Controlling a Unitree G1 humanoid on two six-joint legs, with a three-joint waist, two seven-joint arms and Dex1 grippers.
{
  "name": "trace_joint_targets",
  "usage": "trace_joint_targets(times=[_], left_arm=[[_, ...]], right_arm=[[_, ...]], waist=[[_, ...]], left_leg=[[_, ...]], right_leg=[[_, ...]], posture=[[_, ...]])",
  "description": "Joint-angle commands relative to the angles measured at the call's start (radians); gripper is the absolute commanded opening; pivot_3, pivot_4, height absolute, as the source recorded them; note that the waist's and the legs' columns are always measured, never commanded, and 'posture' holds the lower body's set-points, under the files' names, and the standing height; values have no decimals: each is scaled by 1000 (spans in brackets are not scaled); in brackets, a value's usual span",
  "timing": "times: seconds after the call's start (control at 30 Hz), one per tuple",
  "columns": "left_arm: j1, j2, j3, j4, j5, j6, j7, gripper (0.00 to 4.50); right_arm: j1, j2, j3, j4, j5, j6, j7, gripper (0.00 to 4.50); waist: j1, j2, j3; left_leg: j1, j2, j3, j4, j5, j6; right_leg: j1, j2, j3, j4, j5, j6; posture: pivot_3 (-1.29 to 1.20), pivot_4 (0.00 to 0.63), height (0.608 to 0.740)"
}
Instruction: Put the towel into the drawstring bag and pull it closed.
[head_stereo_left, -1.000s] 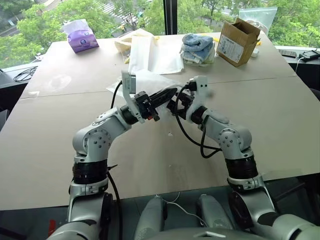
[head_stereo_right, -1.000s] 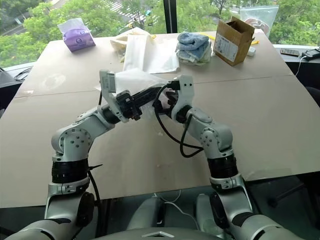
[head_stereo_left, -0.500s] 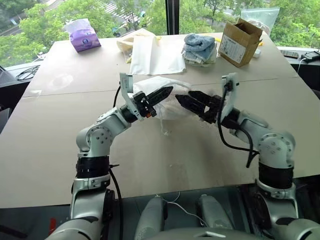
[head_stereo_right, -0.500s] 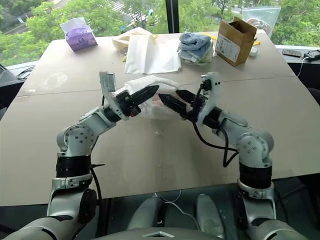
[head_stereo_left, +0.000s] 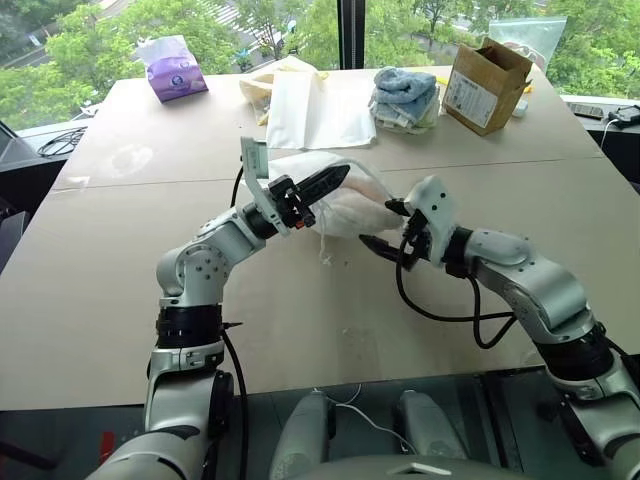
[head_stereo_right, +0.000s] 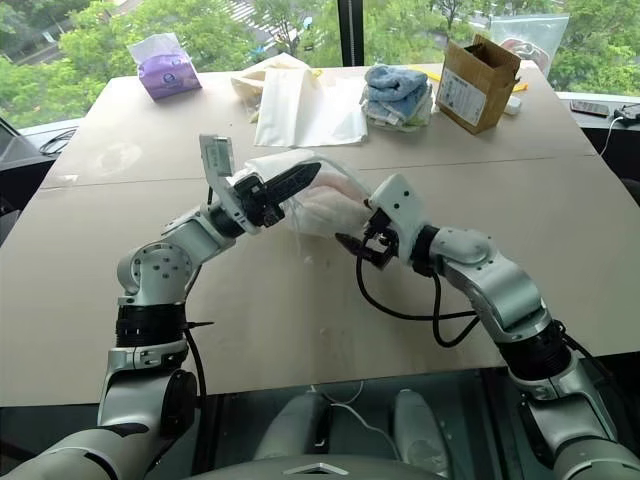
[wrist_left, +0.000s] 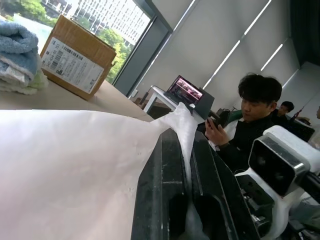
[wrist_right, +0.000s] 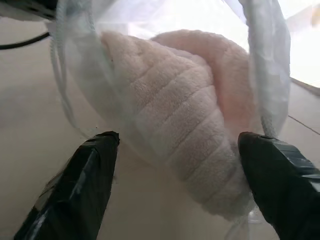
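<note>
I only see the towel as a veiled ribbed roll through the drawstring bag, its far end cut off. From the head, the bag's mouth shows between the two grippers. Beside the bag, I cannot read the laptop screen.

Your left gripper: raised above the worktop, fingers pinched together, pointing toward the right arm. Your right gripper: lower, elbow out to the side, fingers spread apart, pointing toward the left arm.
</note>
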Motion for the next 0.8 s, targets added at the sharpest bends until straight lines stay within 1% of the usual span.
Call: trace_joint_targets(times=[0.03, 0.07, 0.17, 0.2, 0.33, 0.4, 0.5, 0.63, 0.77, 0.8], left_arm=[[-11, 3, 4, -37, -10, 0, -8, 0], [-12, 4, 4, -37, -9, 0, -9, 0], [-15, 4, 4, -37, -8, 1, -9, 0], [-16, 4, 2, -36, -6, 0, -10, 0], [-17, 4, -4, -35, -5, 1, -18, 0], [-18, 2, -7, -36, -10, 6, -26, 0], [-22, -10, -25, -38, -11, 12, -41, 0], [-35, -23, -35, -31, -7, 7, -50, 0], [-50, -35, -21, -15, -7, -6, -41, 0], [-50, -36, -18, -13, -5, -10, -38, 0]], right_arm=[[-27, 18, -39, 5, -31, -44, -8, 2241], [-31, 18, -36, 14, -47, -50, -8, 1620], [-40, 37, -42, 26, -60, -55, -5, 230], [-43, 48, -48, 26, -54, -51, -5, 105], [-63, 127, -98, 11, 14, 3, -13, 105], [-77, 150, -97, 8, 23, 27, -11, 105], [-118, 197, -55, 49, -5, 32, -17, 105], [-151, 274, -15, 162, -51, 15, -41, 105], [-152, 303, -11, 232, -107, 0, -73, 105], [-148, 298, -16, 220, -100, 20, -65, 760]], waist=[[-1, 0, 0], [-1, 0, 0], [0, 0, 0], [0, 0, 0], [-2, 0, 0], [-2, 0, 0], [-2, 0, 0], [-3, 0, 0], [-3, 0, 0], [-3, 0, 0]], left_leg=[[0, 0, 0, 0, 0, 0], [0, 0, 0, 0, 0, 0], [0, 0, 0, 0, 0, 0], [0, 0, 0, 0, 0, 0], [0, 0, 0, 0, 0, 0], [0, 0, 0, 0, 0, 0], [0, 0, 0, 0, 0, 0], [0, 0, 0, 0, 0, 0], [0, 0, 0, 0, 0, 0], [0, 0, 0, 0, 0, 0]], right_leg=[[0, 0, 0, 0, 0, 0], [0, 0, 0, 0, 0, 0], [0, 0, 0, 0, 0, 0], [0, 0, 0, 0, 0, 0], [0, 0, 0, 0, 0, 0], [0, 0, 0, 0, 0, 0], [0, 0, 0, 0, 0, 0], [0, 0, 0, 0, 0, 0], [0, 0, 0, 1, 0, 0], [0, 0, 0, 1, 0, 0]], posture=[[0, 150, 740], [0, 150, 740], [0, 150, 740], [0, 150, 740], [0, 150, 740], [0, 150, 740], [0, 150, 740], [0, 150, 740], [0, 150, 740], [0, 150, 740]])
